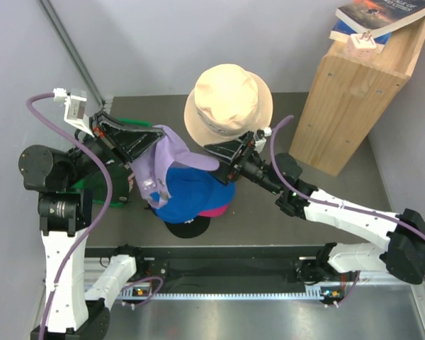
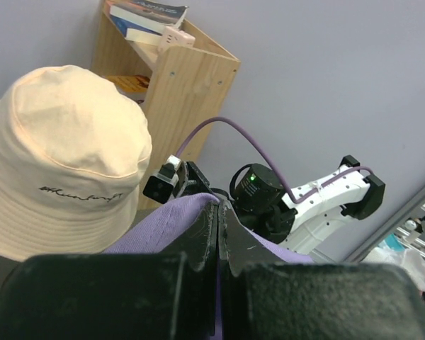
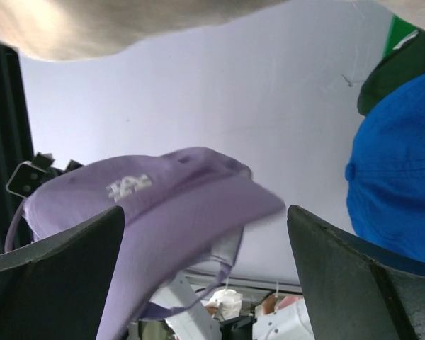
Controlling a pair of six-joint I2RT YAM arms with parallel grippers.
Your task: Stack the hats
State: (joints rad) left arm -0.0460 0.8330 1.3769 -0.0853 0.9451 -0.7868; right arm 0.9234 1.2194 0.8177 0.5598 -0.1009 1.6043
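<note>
Top external — 1 lavender cap point(image 1: 166, 152)

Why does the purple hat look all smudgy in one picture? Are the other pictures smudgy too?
Right wrist view: the lavender cap has a smeared brim edge, and the cream hat along the top is a soft blur. Left wrist view: the cream hat is crisp, stitched writing clear, while the left gripper up close is dark. Top view: sharp and evenly lit.

The left gripper point(image 1: 150, 142) pinches a lavender cap point(image 1: 163, 164) over a blue cap point(image 1: 193, 195), which lies on a magenta cap point(image 1: 217, 210) and a black cap point(image 1: 188, 228). The right gripper point(image 1: 221, 163) gapes beside a beige bucket hat point(image 1: 228, 103).
</note>
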